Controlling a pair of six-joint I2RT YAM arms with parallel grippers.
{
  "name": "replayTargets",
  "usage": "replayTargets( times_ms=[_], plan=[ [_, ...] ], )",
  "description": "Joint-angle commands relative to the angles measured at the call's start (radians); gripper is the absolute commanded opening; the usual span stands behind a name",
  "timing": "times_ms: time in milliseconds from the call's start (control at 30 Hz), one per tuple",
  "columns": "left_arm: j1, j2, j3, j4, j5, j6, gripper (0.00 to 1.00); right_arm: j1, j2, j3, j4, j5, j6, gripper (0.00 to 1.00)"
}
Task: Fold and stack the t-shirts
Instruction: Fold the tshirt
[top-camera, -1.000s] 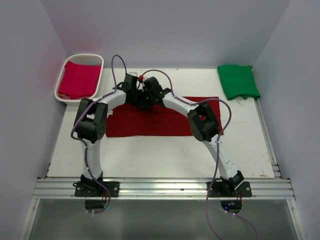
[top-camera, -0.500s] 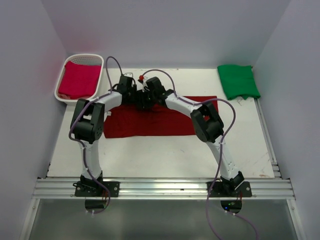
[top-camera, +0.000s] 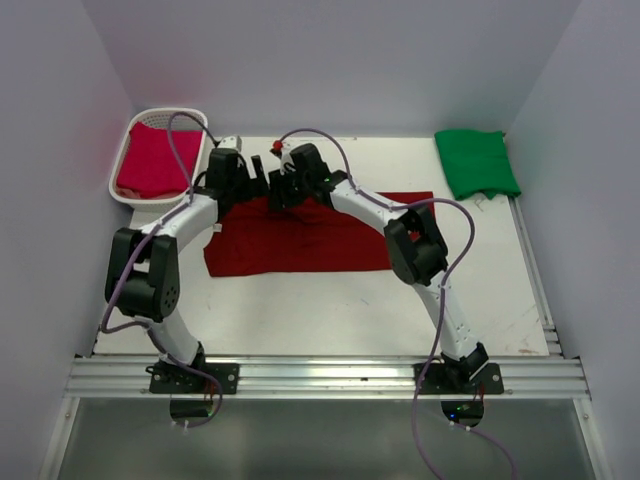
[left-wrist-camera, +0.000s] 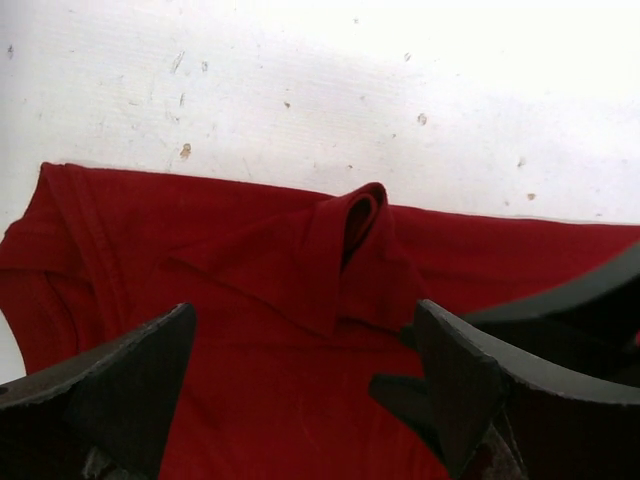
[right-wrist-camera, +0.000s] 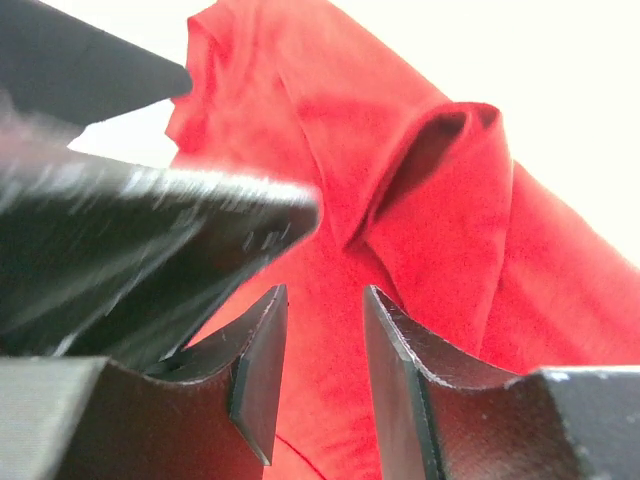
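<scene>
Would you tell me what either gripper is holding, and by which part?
Nothing; the left gripper and right gripper are both open at the maroon shirt.

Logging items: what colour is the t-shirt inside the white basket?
The t-shirt is pinkish crimson; top external view.

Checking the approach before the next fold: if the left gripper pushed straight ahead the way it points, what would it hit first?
Most likely the dark red t-shirt, at its raised fold straight ahead of the open left gripper, though depth is unclear.
</scene>
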Motion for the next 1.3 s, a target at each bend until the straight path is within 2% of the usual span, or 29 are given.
replayTargets(
  times_ms=[0,67,267,667,867,967,1200,1267],
  plan=[
    [0.012,-0.112,-0.064,0.073,0.077,-0.074,0.94,0.0,0.027,0.094,-0.016,-0.003,-0.023,0.4],
    [0.012,-0.155,-0.103,0.123,0.093,-0.087,0.94,0.0,0.066,0.123,-0.028,-0.004,-0.024,0.4],
    [0.01,-0.299,-0.198,0.123,0.075,-0.106,0.95,0.0,0.159,0.255,-0.084,0.0,-0.015,0.39],
    [0.012,-0.447,-0.27,0.093,0.058,-0.126,0.95,0.003,0.13,0.145,-0.044,0.034,-0.03,0.38],
    [0.012,-0.503,-0.29,0.048,0.072,-0.158,0.95,0.003,0.147,0.154,-0.071,0.068,-0.049,0.37],
    [0.012,-0.53,-0.301,0.042,0.074,-0.161,0.95,0.002,0.149,0.146,-0.071,0.078,-0.052,0.33],
    [0.012,-0.55,-0.299,0.017,0.075,-0.154,0.95,0.003,0.135,0.117,-0.059,0.081,-0.05,0.14],
    [0.012,-0.551,-0.301,0.016,0.074,-0.152,0.95,0.003,0.129,0.102,-0.054,0.081,-0.05,0.11]
  ],
)
